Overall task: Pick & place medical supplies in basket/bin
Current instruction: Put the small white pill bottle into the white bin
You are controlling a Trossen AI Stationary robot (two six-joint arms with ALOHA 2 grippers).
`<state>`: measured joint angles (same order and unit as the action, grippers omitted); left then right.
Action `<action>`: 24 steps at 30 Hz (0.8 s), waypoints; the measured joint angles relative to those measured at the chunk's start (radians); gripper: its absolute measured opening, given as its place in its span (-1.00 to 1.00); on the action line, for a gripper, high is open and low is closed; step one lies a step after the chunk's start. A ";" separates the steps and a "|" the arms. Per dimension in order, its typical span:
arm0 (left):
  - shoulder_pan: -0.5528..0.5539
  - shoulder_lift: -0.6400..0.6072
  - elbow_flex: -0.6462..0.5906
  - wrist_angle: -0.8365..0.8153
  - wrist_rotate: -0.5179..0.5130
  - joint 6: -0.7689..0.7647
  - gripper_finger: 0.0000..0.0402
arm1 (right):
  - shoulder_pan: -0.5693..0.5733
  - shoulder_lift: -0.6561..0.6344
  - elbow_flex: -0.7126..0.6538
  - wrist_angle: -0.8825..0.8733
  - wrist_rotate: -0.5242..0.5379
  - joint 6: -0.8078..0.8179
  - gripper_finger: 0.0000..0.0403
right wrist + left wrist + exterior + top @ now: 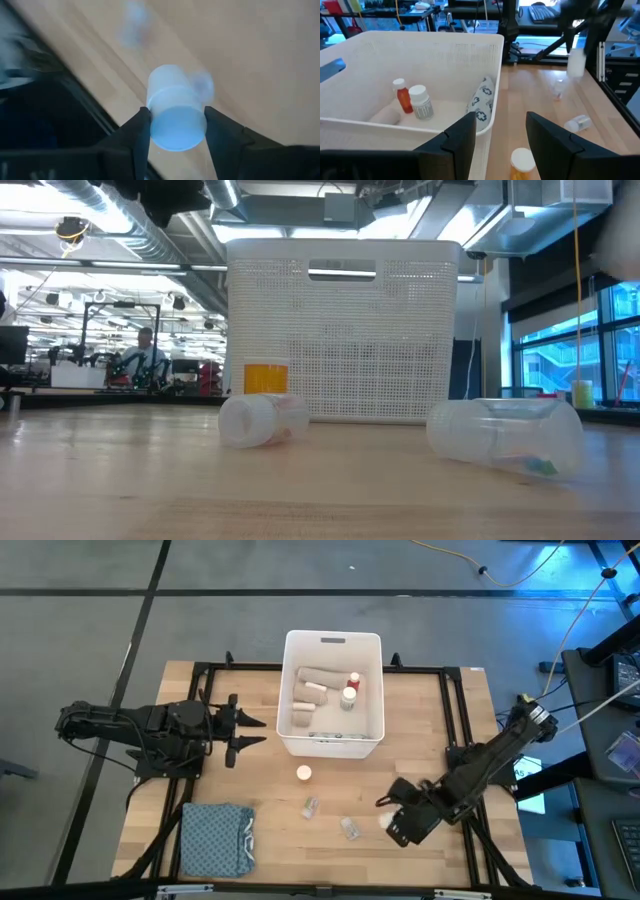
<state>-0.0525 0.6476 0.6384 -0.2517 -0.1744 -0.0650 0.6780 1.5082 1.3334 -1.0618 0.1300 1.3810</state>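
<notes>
The white bin [331,745] stands at the table's far middle and holds beige bandage rolls [309,692], a red-capped bottle [402,96], a white bottle [420,102] and a dotted packet [481,100]. On the table near it lie an orange bottle with a white cap [304,773] and two clear vials [311,807] [349,828]. My left gripper [250,730] hovers open just left of the bin. My right gripper [390,818] is at the near right, shut on a small white bottle [175,115]. The low view shows the bin [345,330] and both vials [262,420] [505,435], and part of my left gripper at the top edge. My right gripper pinches the small white bottle between its two fingers [141,131], one on each side of the round body near the end that faces the wrist [177,131]. The fingers come from above. The bottle [576,62] hangs below them, lifted clear of the table.
A folded blue-grey cloth [217,838] lies at the near left corner. A black frame [455,710] runs around the tabletop. Bare wood shows between the bin and the near edge, apart from the orange bottle and the vials.
</notes>
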 joint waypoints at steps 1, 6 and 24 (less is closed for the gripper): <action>0.000 0.000 0.000 -0.003 0.000 0.000 -0.17 | -0.010 0.000 0.043 -0.013 0.057 -0.078 -0.22; 0.000 0.000 0.000 -0.002 0.000 0.000 -0.17 | -0.077 0.000 0.262 -0.125 0.288 -0.368 -0.22; 0.000 0.000 0.000 -0.041 0.000 0.000 -0.17 | -0.858 0.060 0.544 -0.126 0.071 -1.215 -0.21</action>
<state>-0.0525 0.6476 0.6384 -0.2930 -0.1743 -0.0650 -0.1796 1.5678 1.8774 -1.1880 0.2008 0.1661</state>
